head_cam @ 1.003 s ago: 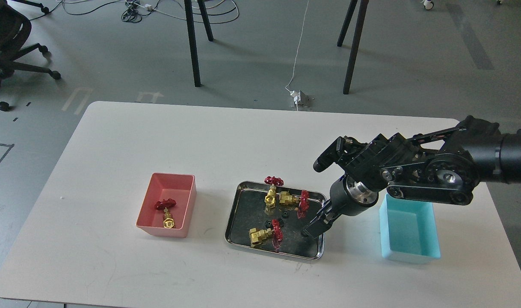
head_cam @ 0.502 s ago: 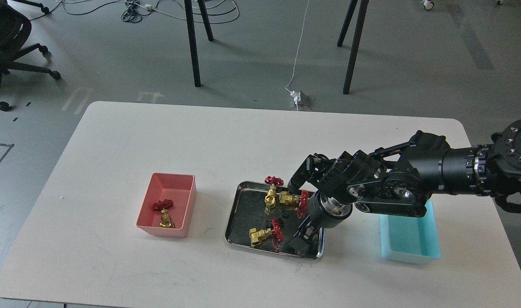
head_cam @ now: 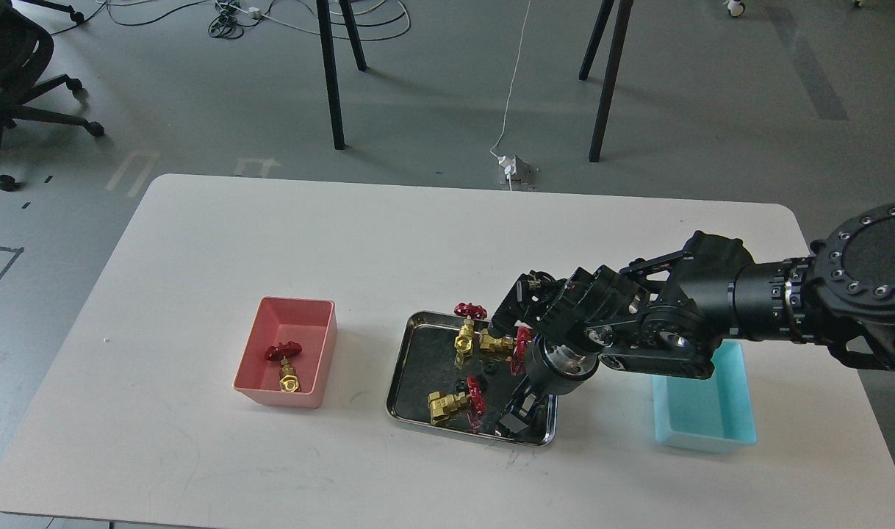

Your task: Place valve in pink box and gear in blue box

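The pink box [head_cam: 278, 397] stands left of centre with one valve [head_cam: 286, 366] lying in it. A steel tray [head_cam: 427, 360] at centre holds three more valves: one upright at the back [head_cam: 465, 332], one beside it [head_cam: 500, 343], one at the front [head_cam: 453, 403]. Small black gears lie between them [head_cam: 460, 383] [head_cam: 489, 369]. My right gripper [head_cam: 517, 419] points down into the tray's front right corner. Its dark fingers blend with the tray, so I cannot tell how they stand or whether they hold anything. The blue box [head_cam: 701, 439] stands at the right, partly behind my right arm. My left gripper is out of view.
My right forearm and wrist [head_cam: 638, 330] stretch from the right edge over the blue box's back to the tray. The white table [head_cam: 344, 235] ends well behind the boxes. Chair and table legs stand on the floor beyond.
My right arm has swung left and lower. The gripper moved from the tray's right edge to its front right corner, down close to the tray floor. Valves and boxes have not moved.
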Robot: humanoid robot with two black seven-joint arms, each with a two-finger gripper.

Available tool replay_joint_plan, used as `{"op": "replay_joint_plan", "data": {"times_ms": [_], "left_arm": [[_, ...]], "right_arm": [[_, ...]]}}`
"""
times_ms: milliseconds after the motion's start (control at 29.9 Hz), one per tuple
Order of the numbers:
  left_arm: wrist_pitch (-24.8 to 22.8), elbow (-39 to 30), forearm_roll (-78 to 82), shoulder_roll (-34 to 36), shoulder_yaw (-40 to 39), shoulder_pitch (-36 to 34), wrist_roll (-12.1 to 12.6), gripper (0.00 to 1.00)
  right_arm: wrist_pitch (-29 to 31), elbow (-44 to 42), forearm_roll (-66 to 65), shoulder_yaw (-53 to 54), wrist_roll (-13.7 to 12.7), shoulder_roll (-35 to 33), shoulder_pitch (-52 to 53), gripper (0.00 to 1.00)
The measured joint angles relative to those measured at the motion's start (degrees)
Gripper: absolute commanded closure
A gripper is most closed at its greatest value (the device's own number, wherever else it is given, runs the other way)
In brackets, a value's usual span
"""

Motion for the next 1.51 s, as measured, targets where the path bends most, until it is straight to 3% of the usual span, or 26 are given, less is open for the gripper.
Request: {"op": "replay_joint_plan", "data": {"times_ms": [234,903,1171,1371,1505], "left_arm": [[-0.06,0.00,0.00,0.33,0.00,-0.09,-0.05,0.02],[-0.07,0.00,-0.09,0.86,-0.01,-0.09,-0.20,0.01],[-0.07,0.00,-0.09,0.88,0.06,-0.05,-0.20,0.01],[-0.02,0.01,-0.04,0.59,0.35,0.16,0.01,0.01],[0.09,-0.01,0.00,0.17,0.42,0.26,0.21,0.01]], "right_arm": [[0.35,-0.72,-0.25,-1.46,-0.08,0.80,0.00,0.40],[0.94,-0.96,-0.38,-2.75,-0.43,0.89,0.77,0.85],[1.83,0.78,0.06,-1.83,-0.41,0.06,3.59,0.90],[1.83,9.87,0.77,1.28,-0.09,-9.07,9.43,0.90],[1.83,17.55,0.97,2.31,-0.07,-21.52,12.96,0.90]]}}
